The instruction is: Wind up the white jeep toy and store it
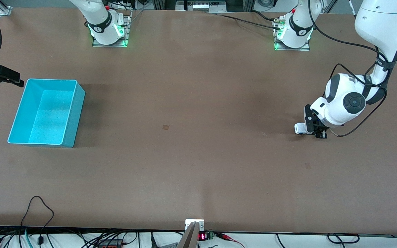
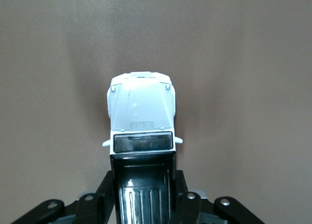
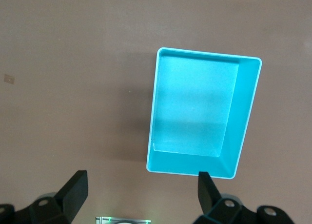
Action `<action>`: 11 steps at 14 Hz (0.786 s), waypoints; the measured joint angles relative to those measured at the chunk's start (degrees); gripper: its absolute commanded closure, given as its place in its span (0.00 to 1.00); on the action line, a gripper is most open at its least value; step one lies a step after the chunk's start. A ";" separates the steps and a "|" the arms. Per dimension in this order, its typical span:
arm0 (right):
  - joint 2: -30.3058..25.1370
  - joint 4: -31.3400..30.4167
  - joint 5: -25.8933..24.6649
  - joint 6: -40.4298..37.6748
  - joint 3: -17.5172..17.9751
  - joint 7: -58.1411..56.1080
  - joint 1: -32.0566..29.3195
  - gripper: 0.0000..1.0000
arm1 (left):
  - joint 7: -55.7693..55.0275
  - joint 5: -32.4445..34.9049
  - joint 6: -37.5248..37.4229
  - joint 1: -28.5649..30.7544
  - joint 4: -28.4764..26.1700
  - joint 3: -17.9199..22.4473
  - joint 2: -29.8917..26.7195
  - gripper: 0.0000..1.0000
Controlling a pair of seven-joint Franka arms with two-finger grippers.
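The white jeep toy [image 1: 299, 128] is down at the table surface near the left arm's end. My left gripper [image 1: 315, 131] is shut on the toy's black rear section. In the left wrist view the white jeep toy [image 2: 141, 112] points its white hood away from the left gripper [image 2: 144, 200], whose black fingers [image 2: 103, 197] press both sides of the black rear. My right gripper [image 1: 14, 78] hangs open and holds nothing, just off the teal bin's corner at the right arm's end. In the right wrist view the right gripper [image 3: 141, 197] shows its fingers spread wide.
The teal bin [image 1: 52, 80] stands empty on the table at the right arm's end, and the teal bin [image 3: 246, 112] also shows in the right wrist view. A small mark [image 1: 165, 127] lies mid-table. Cables run along the table edge nearest the camera.
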 measured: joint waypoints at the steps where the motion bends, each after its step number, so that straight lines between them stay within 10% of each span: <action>1: 0.00 0.00 0.00 0.00 0.01 0.00 0.00 0.00 | -0.18 0.00 0.00 0.01 0.00 0.00 0.00 0.67; 11: 0.00 0.00 0.00 -0.02 0.12 0.00 0.05 0.00 | -0.69 0.00 -0.03 0.09 0.01 0.00 0.11 0.71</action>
